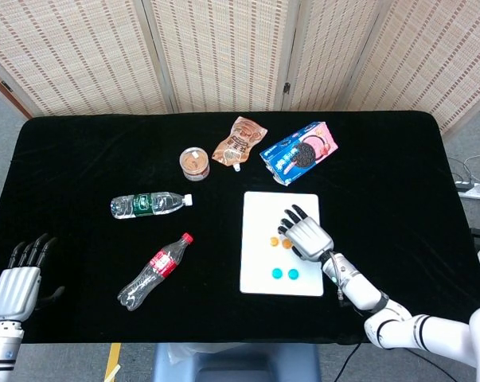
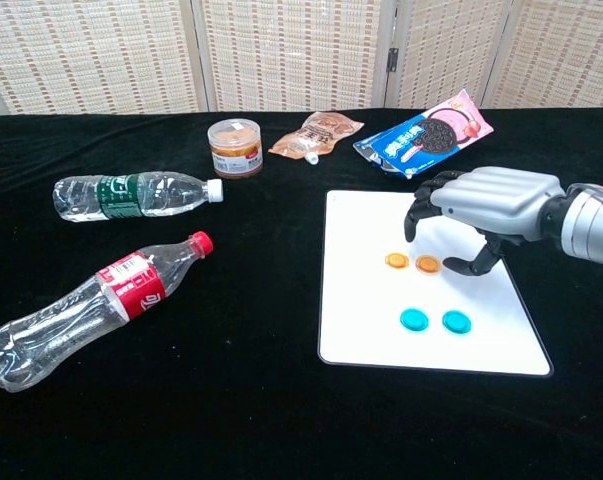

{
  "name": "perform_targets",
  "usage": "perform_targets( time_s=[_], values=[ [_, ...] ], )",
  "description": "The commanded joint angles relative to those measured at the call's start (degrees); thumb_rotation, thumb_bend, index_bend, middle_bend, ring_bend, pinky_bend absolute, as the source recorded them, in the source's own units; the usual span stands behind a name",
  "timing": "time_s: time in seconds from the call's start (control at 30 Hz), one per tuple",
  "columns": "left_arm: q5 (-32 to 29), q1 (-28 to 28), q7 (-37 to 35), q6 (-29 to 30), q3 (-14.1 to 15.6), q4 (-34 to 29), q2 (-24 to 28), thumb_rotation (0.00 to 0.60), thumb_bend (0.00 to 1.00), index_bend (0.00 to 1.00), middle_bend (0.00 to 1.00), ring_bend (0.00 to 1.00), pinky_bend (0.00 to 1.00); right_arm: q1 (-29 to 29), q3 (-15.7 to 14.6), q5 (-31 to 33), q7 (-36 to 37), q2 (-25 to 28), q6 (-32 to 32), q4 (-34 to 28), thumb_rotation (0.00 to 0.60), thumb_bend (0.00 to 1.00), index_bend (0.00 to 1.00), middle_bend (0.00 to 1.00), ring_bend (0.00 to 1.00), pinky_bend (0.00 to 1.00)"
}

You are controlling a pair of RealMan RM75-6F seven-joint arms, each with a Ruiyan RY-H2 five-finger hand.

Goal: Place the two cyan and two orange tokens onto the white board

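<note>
Hovering empty over the orange tokens (image 2: 412, 263), right hand (image 2: 478, 206) spreads its fingers.

— What crowds the white board (image 2: 361, 340)?
— The cookie box (image 2: 424, 138) just beyond its far edge; the right hand (image 2: 481, 205) hangs above its far half.
— And leftward?
— Bare black cloth up to the cola bottle (image 2: 91, 309).

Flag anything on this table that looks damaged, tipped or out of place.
The cola bottle lies on its side, empty but intact, ridged along its body. The water bottle lies on its side too, also intact. The four tokens sit flat on the white board, in tidy pairs. Nothing is spilled.
</note>
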Motion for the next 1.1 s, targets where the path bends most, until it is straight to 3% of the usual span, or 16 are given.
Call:
perform_targets(
  time_s=[0.03, 0.23, 0.47, 0.83, 1.1],
  values=[
    [0.0, -0.1, 0.0, 0.1, -0.2, 0.0, 0.1, 0.6, 0.25, 0.08, 0.06, 0.12, 0.0, -0.9, 0.7, -0.1, -0.2, 1.3, 2.5, -1.3, 0.6, 0.49, 0.29, 0.24, 0.08, 0.0],
    [0.0, -0.4, 0.1, 0.6, -1.0, -0.5, 0.5, 0.6, 0.25, 0.08, 0.06, 0.12, 0.0, -4.6, 2.6, 0.4, 0.2, 6.0, 10.4, -5.3, 0.6, 0.48, 0.29, 0.24, 0.09, 0.0],
    [0.1, -0.8, 1.7, 1.1, -1.5, -2.0, 0.5, 0.6, 0.25, 0.08, 0.06, 0.12, 0.0, -12.6, 2.7, 1.4, 5.9, 13.1, 20.0, -10.3, 0.6, 0.48, 0.18, 0.21, 0.08, 0.0],
    [0.9, -0.8, 4.4, 2.2, -1.5, -5.9, 1.0, 0.6, 0.25, 0.08, 0.06, 0.12, 0.0, -25.0, -2.1, -4.7, 22.5, 19.9, 30.7, -13.4, 0.6, 0.48, 0.05, 0.05, 0.0, 0.0],
    [1.4, 0.6, 5.4, 4.4, -0.9, -8.1, 1.5, 0.6, 0.25, 0.08, 0.06, 0.12, 0.0, -30.8, -4.9, -8.9, 25.2, 20.9, 36.0, -14.2, 0.6, 0.48, 0.04, 0.04, 0.0, 0.0]
  ],
)
